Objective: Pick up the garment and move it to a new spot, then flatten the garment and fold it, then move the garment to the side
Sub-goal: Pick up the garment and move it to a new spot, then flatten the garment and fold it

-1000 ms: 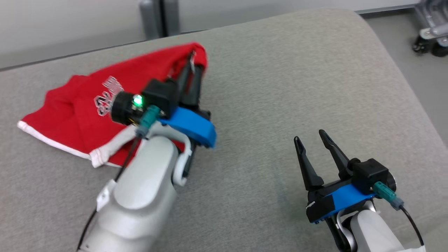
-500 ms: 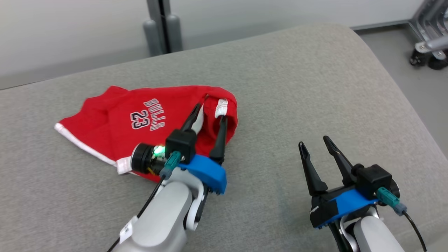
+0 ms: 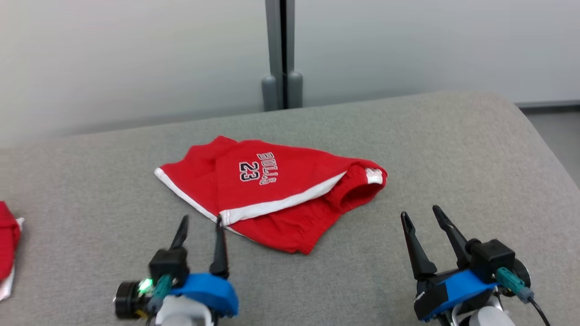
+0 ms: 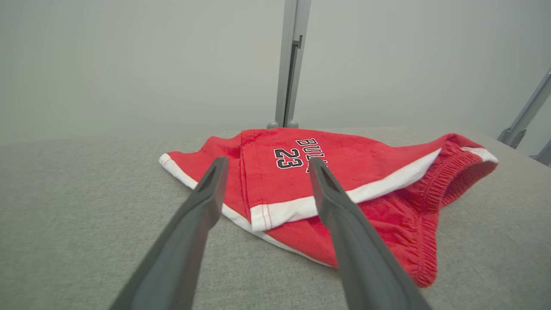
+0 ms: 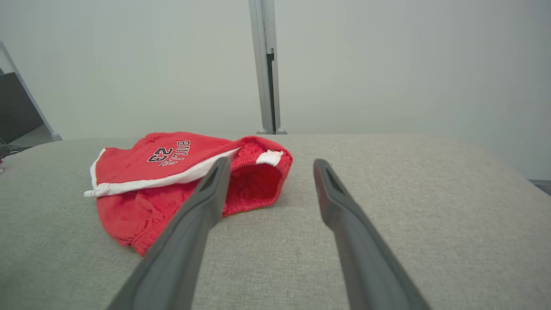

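- Garment: red shorts, rumpled and partly doubled over, on the grey tabletop just in front of the post.
- Probably placed at the new spot; flattening next, calling for grips on hem and waistband.
- Left jaws and right jaws wide open, holding nothing, farther from the post than the shorts.

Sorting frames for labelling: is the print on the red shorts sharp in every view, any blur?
Head view: print on red shorts readable, left gripper slightly soft. Left wrist view: print crisp, near fingers blurred. Right wrist view: print small but legible.
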{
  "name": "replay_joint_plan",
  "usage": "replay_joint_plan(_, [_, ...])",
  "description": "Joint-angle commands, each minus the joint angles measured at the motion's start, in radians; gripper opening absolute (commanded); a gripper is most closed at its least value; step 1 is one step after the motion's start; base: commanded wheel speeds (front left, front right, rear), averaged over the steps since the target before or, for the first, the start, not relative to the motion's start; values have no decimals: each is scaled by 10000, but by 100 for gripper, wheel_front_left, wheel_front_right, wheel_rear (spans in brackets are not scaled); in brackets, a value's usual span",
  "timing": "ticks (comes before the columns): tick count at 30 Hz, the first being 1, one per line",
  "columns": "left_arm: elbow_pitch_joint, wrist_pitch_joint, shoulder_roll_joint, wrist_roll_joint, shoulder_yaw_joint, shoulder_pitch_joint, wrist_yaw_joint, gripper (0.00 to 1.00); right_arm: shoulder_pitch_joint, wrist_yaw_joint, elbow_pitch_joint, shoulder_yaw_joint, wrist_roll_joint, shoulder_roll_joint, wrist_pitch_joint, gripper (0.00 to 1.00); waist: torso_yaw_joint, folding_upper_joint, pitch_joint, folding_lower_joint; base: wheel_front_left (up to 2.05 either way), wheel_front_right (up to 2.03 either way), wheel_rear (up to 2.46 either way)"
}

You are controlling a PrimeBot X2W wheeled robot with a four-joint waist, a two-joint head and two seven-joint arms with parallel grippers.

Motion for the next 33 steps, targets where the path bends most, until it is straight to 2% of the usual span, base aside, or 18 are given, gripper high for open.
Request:
replay_joint_plan(1, [-141, -30, 3, 107, 266, 304, -1, 100, 234, 1, 66, -68, -67, -22, -4, 100, 83, 0, -131, 1, 0, 0, 0])
replay_joint_plan(8, [-1033, -31, -17, 472, 1809, 1783, -117, 100, 662, 1, 96, -142, -211, 48, -4, 100, 472, 0, -552, 1, 0, 0, 0])
replay_joint_plan(11, [-1222, -30, -22, 424, 1972, 2208, -175, 100, 789, 1, 96, -189, -246, 69, -4, 100, 568, 0, -623, 1, 0, 0, 0])
replay_joint_plan(13, [-1288, -30, -16, 374, 1963, 2310, -181, 100, 819, 1, 84, -204, -274, 85, -4, 100, 601, 0, -635, 1, 0, 0, 0])
replay_joint_plan(21, [-882, -31, -19, -87, 1248, 1644, -715, 100, 576, 1, 3, -43, -213, 60, -4, 100, 361, 0, -140, 1, 0, 0, 0])
replay_joint_plan(28, [-55, -30, -15, -436, 719, 265, -747, 100, 13, 1, -179, 135, 13, -233, -5, 100, -215, 0, 1097, 1, 0, 0, 0])
replay_joint_plan(33, [627, -29, -14, -499, 770, -617, -558, 100, -360, 1, -293, 212, 170, -313, -4, 100, -612, 0, 1838, 1, 0, 0, 0])
